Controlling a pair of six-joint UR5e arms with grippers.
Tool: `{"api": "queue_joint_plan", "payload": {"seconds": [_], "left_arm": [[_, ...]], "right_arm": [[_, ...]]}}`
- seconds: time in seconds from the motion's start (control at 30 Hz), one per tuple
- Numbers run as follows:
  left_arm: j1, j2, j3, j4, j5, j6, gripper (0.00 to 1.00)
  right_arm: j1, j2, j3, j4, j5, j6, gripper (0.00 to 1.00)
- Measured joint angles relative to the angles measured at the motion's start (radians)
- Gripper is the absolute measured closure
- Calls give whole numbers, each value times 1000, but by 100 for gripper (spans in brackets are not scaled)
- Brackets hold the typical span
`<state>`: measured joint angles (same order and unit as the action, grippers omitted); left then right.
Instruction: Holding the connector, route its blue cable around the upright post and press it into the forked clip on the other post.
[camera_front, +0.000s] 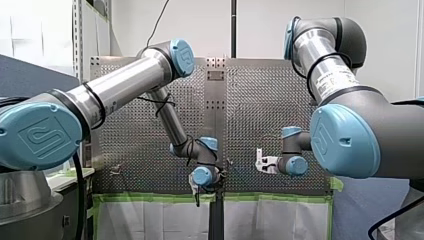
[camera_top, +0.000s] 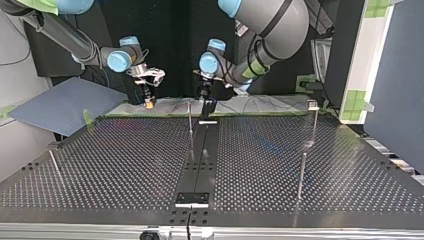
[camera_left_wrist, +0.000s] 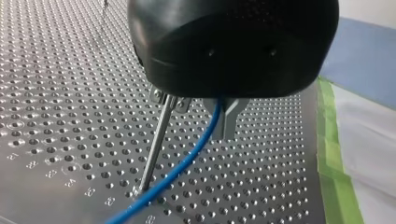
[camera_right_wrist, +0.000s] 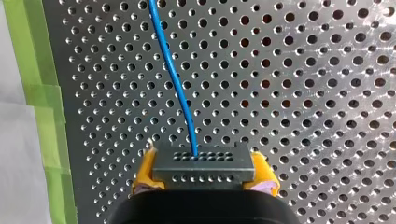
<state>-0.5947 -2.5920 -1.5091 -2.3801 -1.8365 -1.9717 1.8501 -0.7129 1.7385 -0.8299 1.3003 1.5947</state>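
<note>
In the right wrist view my right gripper (camera_right_wrist: 204, 183) is shut, its yellow pads (camera_right_wrist: 144, 176) clamped on a dark grey connector (camera_right_wrist: 203, 163). The blue cable (camera_right_wrist: 180, 88) leaves the connector and runs ahead over the perforated plate. In the left wrist view the blue cable (camera_left_wrist: 187, 158) comes out from my left gripper (camera_left_wrist: 223, 127), whose metal fingers are open around it. A thin upright post (camera_left_wrist: 154, 144) stands right beside the cable. In the top view my left gripper (camera_top: 205, 97) hangs by the middle post (camera_top: 190, 120) and my right gripper (camera_top: 149, 102) is at the left.
More thin posts stand on the plate: one with a small top fitting (camera_top: 312, 104) at the top view's right, one nearer (camera_top: 301, 175), one at the left (camera_top: 52, 161). A dark central strip (camera_top: 200, 155) divides the table. Green tape (camera_right_wrist: 44, 121) marks the plate's edge.
</note>
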Motion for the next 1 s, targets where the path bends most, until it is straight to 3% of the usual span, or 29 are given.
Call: {"api": "queue_joint_plan", "payload": {"seconds": [0.6, 0.97, 1.0], "left_arm": [[16, -1, 140, -136, 14, 11, 100], [32, -1, 147, -145, 37, 7, 100], [33, -1, 147, -148, 37, 8, 93]], "right_arm": [[-8, 0, -31, 7, 17, 15, 100], [-11, 0, -58, 37, 32, 13, 100], [-11, 0, -58, 38, 32, 13, 100]]}}
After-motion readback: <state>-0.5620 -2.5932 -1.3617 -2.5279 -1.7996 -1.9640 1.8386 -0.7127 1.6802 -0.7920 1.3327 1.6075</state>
